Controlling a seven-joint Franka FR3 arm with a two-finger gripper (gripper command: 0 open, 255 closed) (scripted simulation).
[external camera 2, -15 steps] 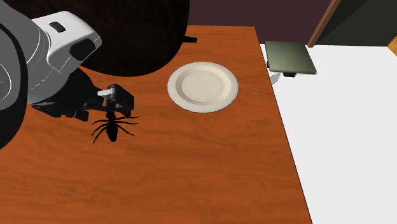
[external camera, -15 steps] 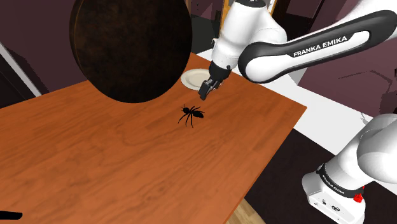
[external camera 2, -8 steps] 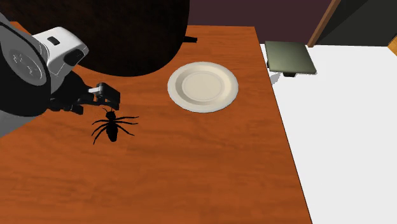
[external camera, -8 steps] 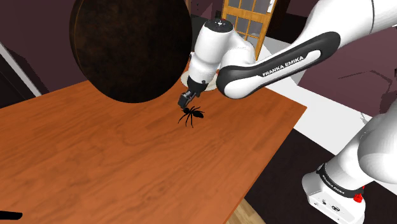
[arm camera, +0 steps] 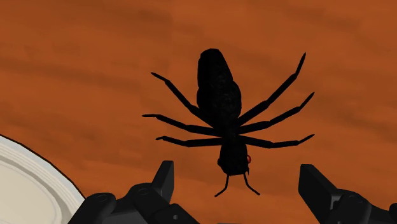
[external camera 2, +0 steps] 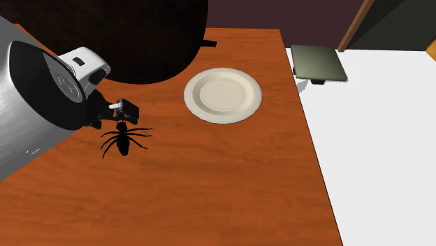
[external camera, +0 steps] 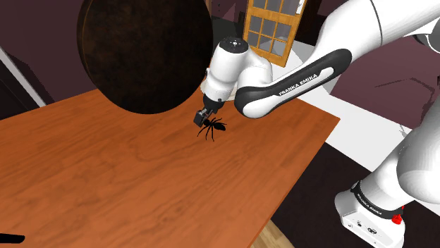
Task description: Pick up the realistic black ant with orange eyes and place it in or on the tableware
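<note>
Now the fingers (arm camera: 318, 186) stand wide apart and hold nothing. The black ant (arm camera: 219, 114) lies on the worktop (arm camera: 76, 63) just ahead, its head between them, its long body pointing away, across their closing line.

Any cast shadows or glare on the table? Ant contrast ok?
Shoulder view: table evenly lit, no shadow under the gripper. Second exterior view: none beside the plate either. Wrist view: ant a flat black silhouette, strong contrast.
</note>
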